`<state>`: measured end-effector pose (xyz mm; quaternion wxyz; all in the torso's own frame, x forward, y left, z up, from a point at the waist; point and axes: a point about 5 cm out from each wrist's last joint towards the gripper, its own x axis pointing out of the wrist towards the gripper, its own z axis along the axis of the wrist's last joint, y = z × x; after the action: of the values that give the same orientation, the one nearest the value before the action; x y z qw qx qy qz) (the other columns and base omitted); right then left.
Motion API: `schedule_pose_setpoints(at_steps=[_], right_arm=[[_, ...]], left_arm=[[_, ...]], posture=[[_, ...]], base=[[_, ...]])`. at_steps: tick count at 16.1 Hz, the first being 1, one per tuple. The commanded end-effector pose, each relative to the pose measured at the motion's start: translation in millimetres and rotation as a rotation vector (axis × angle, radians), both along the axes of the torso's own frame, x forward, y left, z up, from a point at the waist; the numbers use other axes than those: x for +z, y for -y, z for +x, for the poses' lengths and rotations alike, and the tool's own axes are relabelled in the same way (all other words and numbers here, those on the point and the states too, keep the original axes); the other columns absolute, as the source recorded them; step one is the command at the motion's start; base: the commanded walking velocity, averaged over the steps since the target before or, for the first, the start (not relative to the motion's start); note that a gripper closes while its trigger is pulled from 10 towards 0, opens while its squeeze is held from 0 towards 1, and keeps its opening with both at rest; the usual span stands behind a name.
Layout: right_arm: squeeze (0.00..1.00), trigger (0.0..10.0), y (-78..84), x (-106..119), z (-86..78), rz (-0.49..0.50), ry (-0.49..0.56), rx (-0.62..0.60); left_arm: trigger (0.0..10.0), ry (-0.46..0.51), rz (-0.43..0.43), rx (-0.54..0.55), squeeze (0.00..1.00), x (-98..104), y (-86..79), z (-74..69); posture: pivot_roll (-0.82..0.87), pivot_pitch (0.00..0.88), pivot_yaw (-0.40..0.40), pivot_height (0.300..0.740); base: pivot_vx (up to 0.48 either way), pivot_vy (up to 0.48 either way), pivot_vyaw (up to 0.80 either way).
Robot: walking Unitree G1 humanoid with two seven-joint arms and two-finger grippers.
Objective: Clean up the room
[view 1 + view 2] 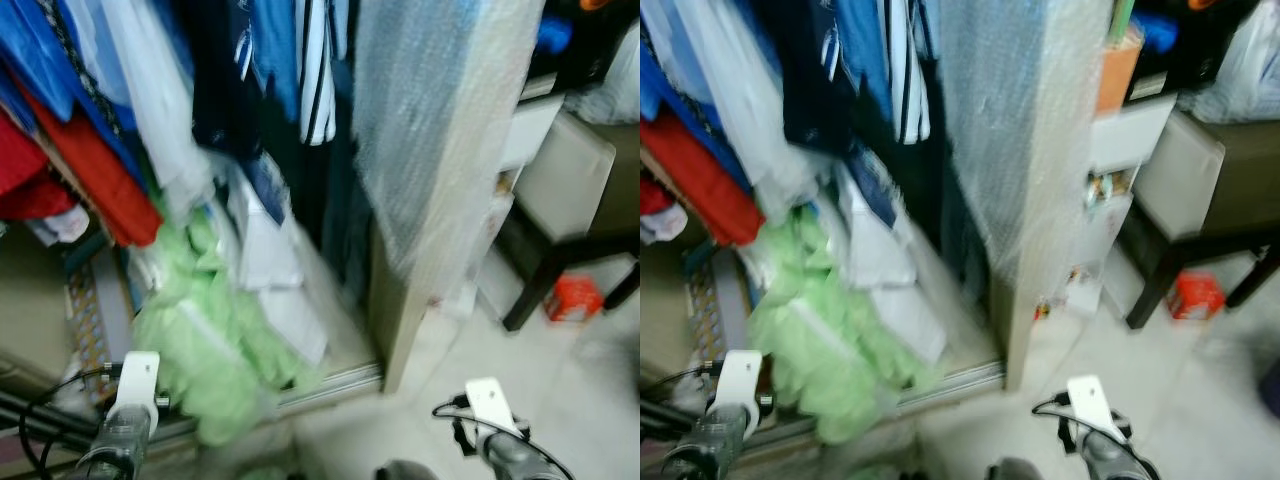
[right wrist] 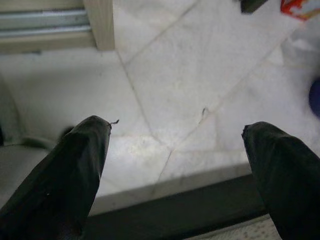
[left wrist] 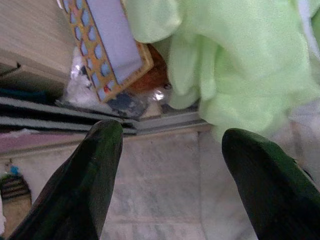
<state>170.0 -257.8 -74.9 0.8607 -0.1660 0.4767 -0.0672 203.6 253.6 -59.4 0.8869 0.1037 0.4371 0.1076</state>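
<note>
My left claw (image 3: 167, 145) is spread wide over the floor (image 3: 165, 170). The green cloth (image 3: 240, 65) lies just past it, not touching.

Both eye views are smeared by motion blur, so the hanging clothes (image 1: 150, 110) lose their outlines and run together. The green garment (image 1: 215, 350) has soft, uncertain edges. The red box (image 1: 573, 297) beside the dark table leg (image 1: 540, 285) carries markings too blurred to read.
</note>
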Motion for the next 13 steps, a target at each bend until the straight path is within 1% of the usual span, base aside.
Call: schedule_pose_setpoints(at_steps=[1,3,5,8,9,10,11,12,13], right_arm=[[0.0,10.0,-1.4,0,0.6,0.006,0.002,0.007],[0.0,10.0,-1.6,0,2.0,0.005,0.004,0.013],[0.0,10.0,-2.1,1,4.0,0.009,0.014,0.02],[0.0,10.0,-2.3,5,11.3,-0.011,0.053,0.043],[0.0,10.0,-1.2,10,17.8,-0.027,0.09,0.046],[0.0,10.0,3.5,19,30.5,-0.025,0.162,0.001],[0.0,10.0,7.0,25,38.9,-0.012,0.211,-0.026],[0.0,10.0,10.6,38,54.3,-0.003,0.291,-0.041],[0.0,10.0,11.2,43,61.4,0.008,0.326,-0.049]], left_arm=[[10.0,0.014,0.007,0.003,0.0,2,-2.8,1.6],[10.0,0.023,0.027,-0.007,0.0,3,-4.0,2.5],[10.0,0.039,0.02,0.022,0.0,5,-8.2,2.2],[10.0,0.068,0.037,0.035,0.0,9,-13.4,5.6],[10.0,0.099,0.037,0.058,0.0,13,-17.0,9.8],[10.0,0.153,0.018,0.075,0.0,20,-20.8,17.0],[10.0,0.184,-0.001,0.069,0.0,24,-21.6,21.3],[10.0,0.236,-0.054,0.023,0.0,29,-17.2,30.0],[10.0,0.26,-0.074,-0.025,0.0,32,-13.4,34.8]], posture=[[-0.13,0.0,0.089,0.74],[-0.13,0.0,0.086,0.74],[-0.13,0.0,0.086,0.74],[-0.13,0.0,0.088,0.74],[-0.13,0.0,0.089,0.74],[-0.13,0.0,0.09,0.74],[-0.13,0.0,0.09,0.74],[-0.13,0.0,0.089,0.74],[-0.12,0.0,0.083,0.74]], base=[[0.0,0.39,0.0],[0.0,0.0,0.0],[0.0,0.0,0.0],[0.0,0.0,0.0],[0.0,0.0,0.0],[0.0,0.0,0.8],[0.0,0.0,0.8],[0.0,0.0,0.0],[0.0,0.0,0.0]])
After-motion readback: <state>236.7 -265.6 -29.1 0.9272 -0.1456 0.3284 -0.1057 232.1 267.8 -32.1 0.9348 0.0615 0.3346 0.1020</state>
